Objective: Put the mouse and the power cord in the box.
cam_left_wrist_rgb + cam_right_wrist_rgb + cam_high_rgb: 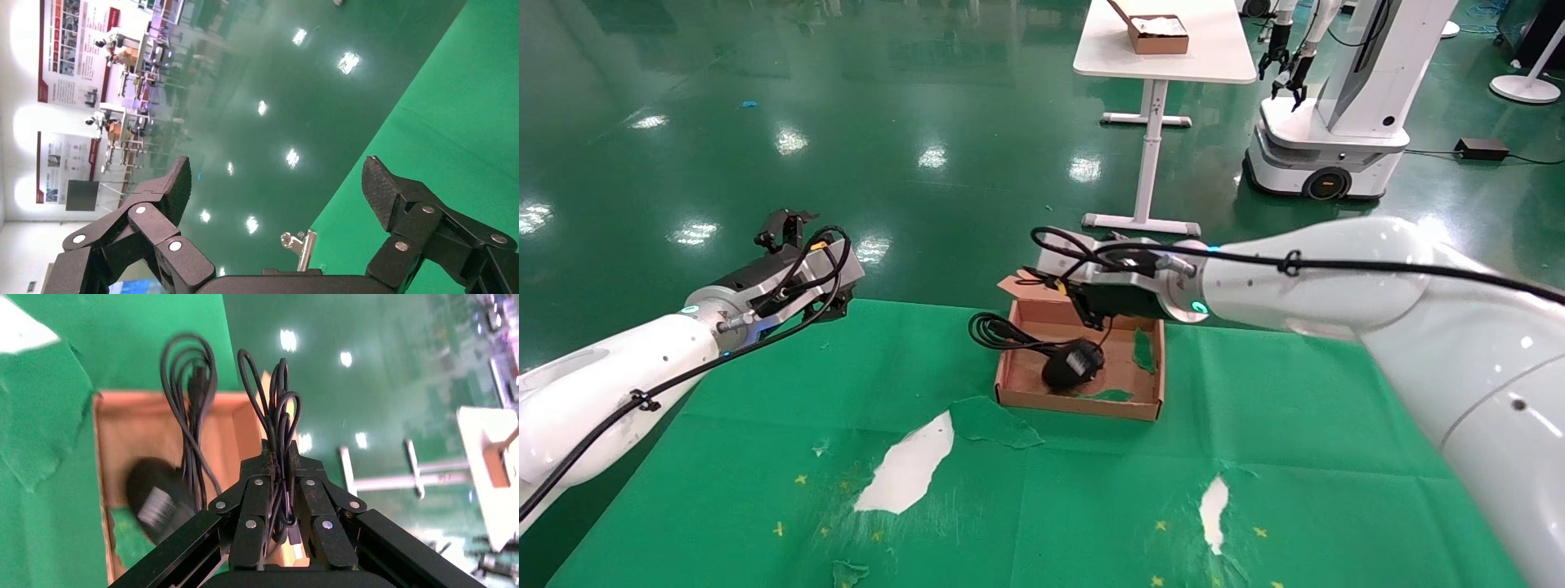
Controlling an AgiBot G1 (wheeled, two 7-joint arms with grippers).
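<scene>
my right end effector (278,462) hangs over the far edge of the box (1148,390), clenched on the bundled thin wire (278,398) of the mouse (1073,365). the mouse lies inside the box. the power cord (997,331) drapes over the box's left wall, partly inside. my left end effector (275,184) is released, parked at the table's (764,392) far left edge.

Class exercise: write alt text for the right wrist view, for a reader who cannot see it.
The right claw is shut on a thin bundled black wire, above a brown cardboard box. A black oval object lies inside it, and a thicker black cord trails over its wall.
</scene>
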